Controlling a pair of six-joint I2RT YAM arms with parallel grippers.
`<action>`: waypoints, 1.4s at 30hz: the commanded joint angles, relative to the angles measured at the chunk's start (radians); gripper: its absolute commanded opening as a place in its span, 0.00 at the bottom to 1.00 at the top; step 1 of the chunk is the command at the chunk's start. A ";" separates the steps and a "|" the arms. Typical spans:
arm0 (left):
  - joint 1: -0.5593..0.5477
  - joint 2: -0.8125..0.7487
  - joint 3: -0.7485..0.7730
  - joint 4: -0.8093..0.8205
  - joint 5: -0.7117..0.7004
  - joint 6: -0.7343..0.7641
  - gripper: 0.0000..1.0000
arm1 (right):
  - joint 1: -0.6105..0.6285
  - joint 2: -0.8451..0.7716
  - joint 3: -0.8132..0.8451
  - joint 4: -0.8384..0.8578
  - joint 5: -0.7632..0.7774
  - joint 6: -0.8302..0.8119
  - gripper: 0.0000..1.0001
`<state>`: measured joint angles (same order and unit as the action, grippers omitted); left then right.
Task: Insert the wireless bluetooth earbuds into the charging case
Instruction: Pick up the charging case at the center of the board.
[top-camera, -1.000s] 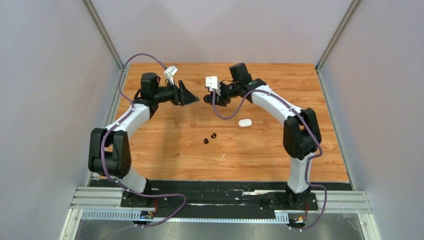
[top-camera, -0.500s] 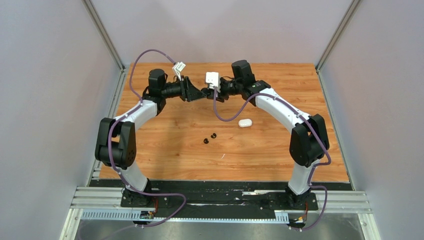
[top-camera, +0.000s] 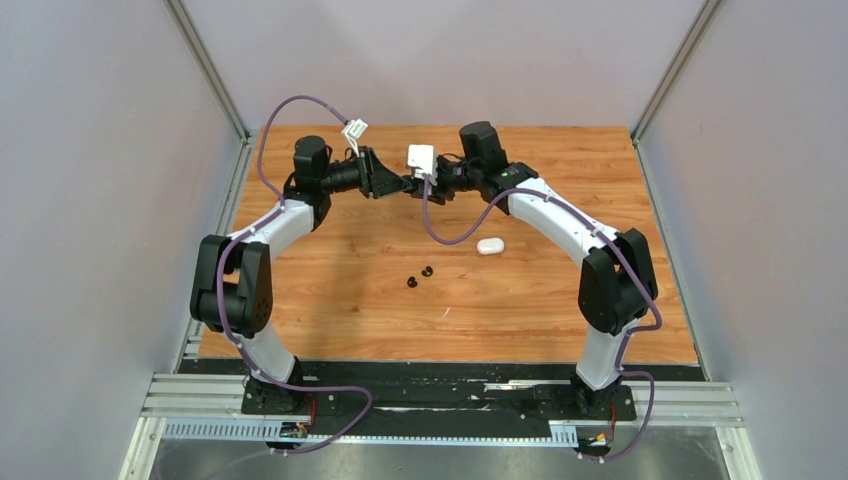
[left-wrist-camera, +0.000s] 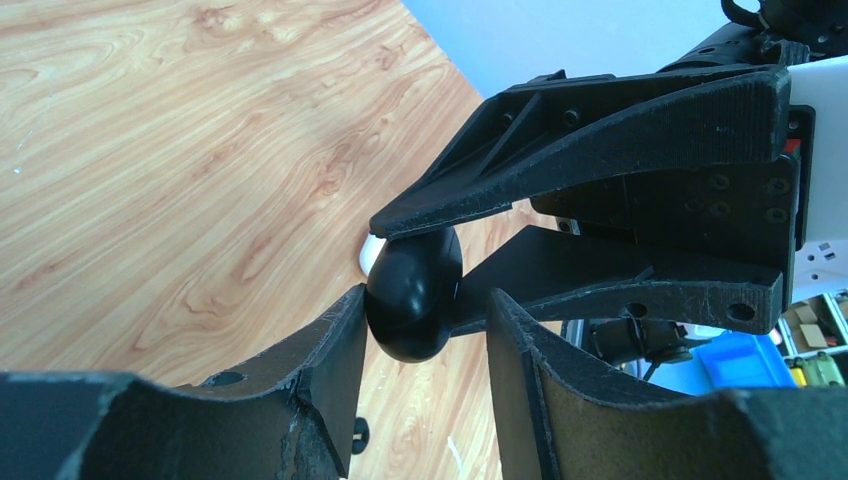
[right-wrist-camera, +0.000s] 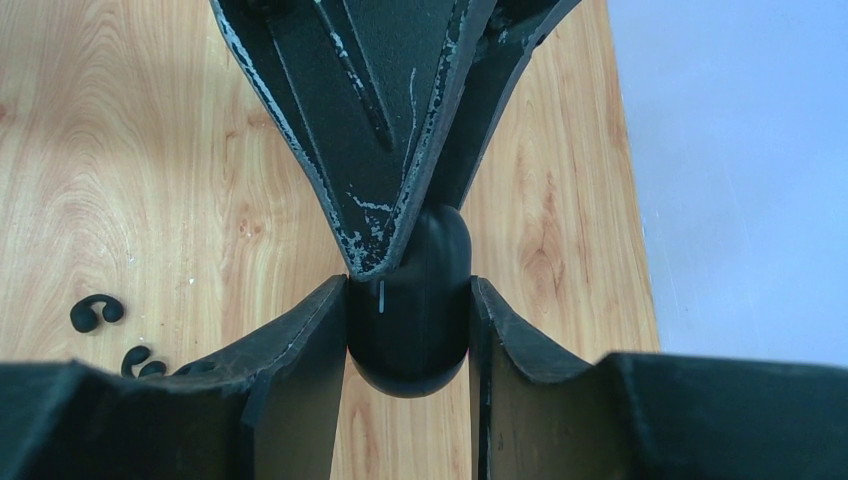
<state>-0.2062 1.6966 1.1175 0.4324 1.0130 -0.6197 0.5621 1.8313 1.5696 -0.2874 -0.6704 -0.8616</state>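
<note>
A black pill-shaped charging case (right-wrist-camera: 410, 330) is held in the air over the far middle of the table. My right gripper (right-wrist-camera: 409, 290) is shut on its sides. My left gripper (left-wrist-camera: 425, 300) meets it from the opposite side, also seen from above (top-camera: 398, 187). Its jaws straddle the free end of the case (left-wrist-camera: 412, 295): one finger touches it, the other stands a little off, so it is open. Two black earbuds (top-camera: 411, 282) (top-camera: 427, 271) lie on the table in the middle. A white case (top-camera: 489, 246) lies closed to their right. No white earbuds show.
The wooden table (top-camera: 330, 300) has grey walls on three sides. The right arm's purple cable (top-camera: 450, 235) hangs down near the white case. A small white speck (top-camera: 446, 312) lies nearer the front. The black earbuds also show in the right wrist view (right-wrist-camera: 97, 313).
My left arm has swung right and forward until its open fingers came round the black case held by my right gripper. The right gripper shifted slightly left. Things on the table have not moved.
</note>
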 joint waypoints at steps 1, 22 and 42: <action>-0.010 0.004 0.033 0.051 0.044 -0.009 0.53 | 0.017 -0.026 0.017 0.071 0.020 0.027 0.24; -0.015 0.011 0.039 0.064 0.062 -0.008 0.10 | 0.035 -0.034 -0.001 0.103 0.029 0.048 0.34; -0.041 -0.148 0.138 -0.513 0.204 0.678 0.00 | -0.138 -0.033 0.135 -0.192 -0.451 0.392 0.70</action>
<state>-0.2279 1.6215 1.1797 0.1413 1.1870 -0.2325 0.4080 1.8282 1.6714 -0.4465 -1.0142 -0.5312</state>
